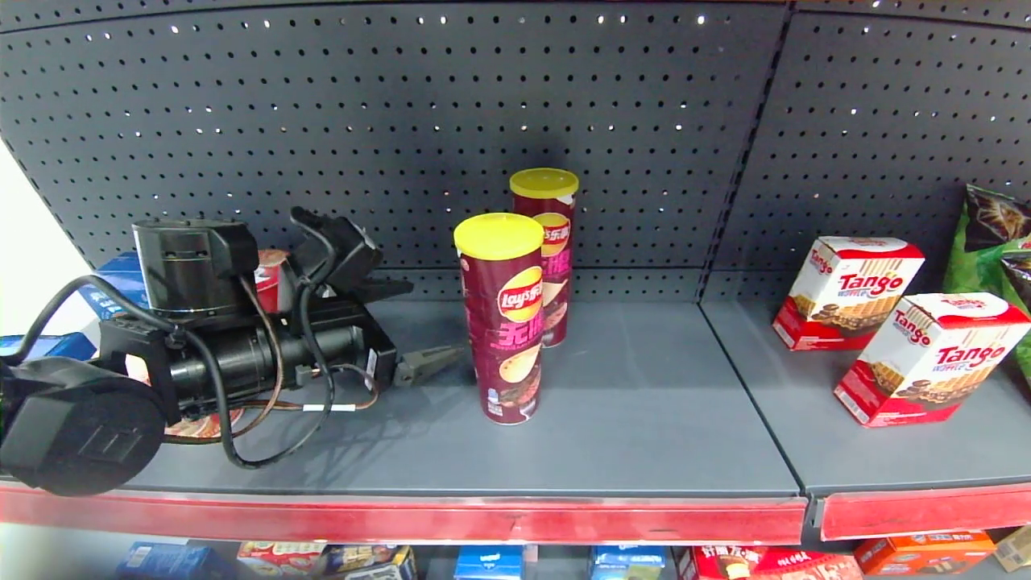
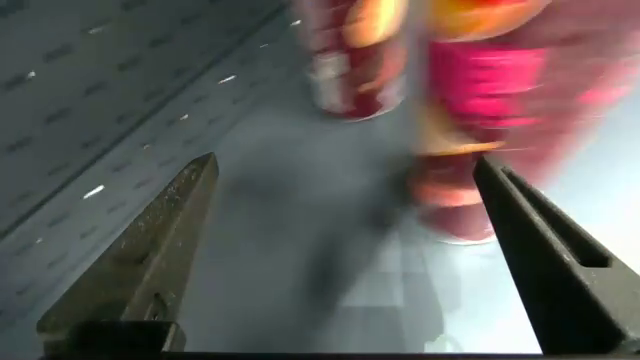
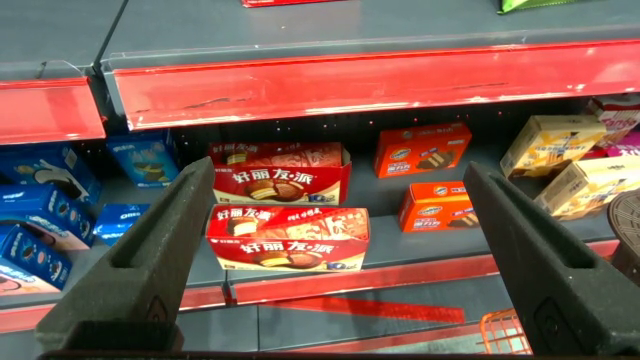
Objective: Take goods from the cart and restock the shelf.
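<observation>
Pincer [image 1: 435,318] on left arm gapes beside maroon-labelled chip can [image 1: 501,318].

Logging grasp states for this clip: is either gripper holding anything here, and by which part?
Nothing is held. The left gripper is open beside the front chip can, with nothing between its fingers; the right gripper is open and empty.

Glossy chip can [image 1: 506,318] on a matt grey metal shelf [image 1: 644,419].

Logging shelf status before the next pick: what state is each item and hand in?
Front chip can: upright, lid on.
Rear chip can: upright, lid on.
Left hand: open, empty.
Right hand: open, empty.
Near wafer box: closed.
Far wafer box: closed.
</observation>
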